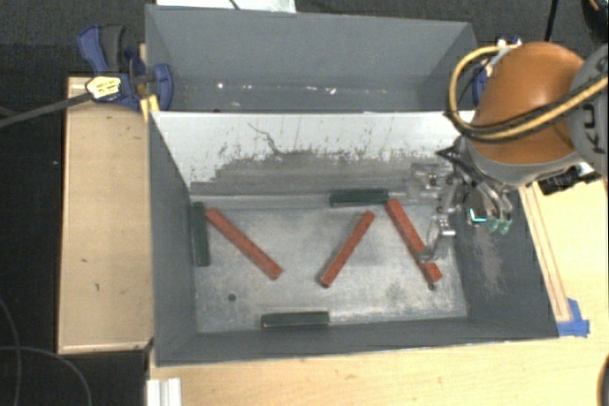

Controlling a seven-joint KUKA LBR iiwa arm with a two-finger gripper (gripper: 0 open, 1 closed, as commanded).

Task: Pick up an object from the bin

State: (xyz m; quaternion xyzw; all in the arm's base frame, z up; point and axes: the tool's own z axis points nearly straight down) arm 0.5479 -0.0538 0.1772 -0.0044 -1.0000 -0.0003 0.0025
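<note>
Grey metal bin [304, 52] with a scuffed floor, and the arm [523, 95] under its rounded orange cover leans in from the right, wrist tipped down. The tool [440, 233] is low over the rightmost red bar [407, 231], a slim straight stick lying diagonally; whether it's open or closed, can't tell

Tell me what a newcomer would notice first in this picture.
The orange cover on the arm at the right stands out, with the gripper beneath it over the right red stick. Two other red sticks slant across the bin floor, among three dark bars.
</note>
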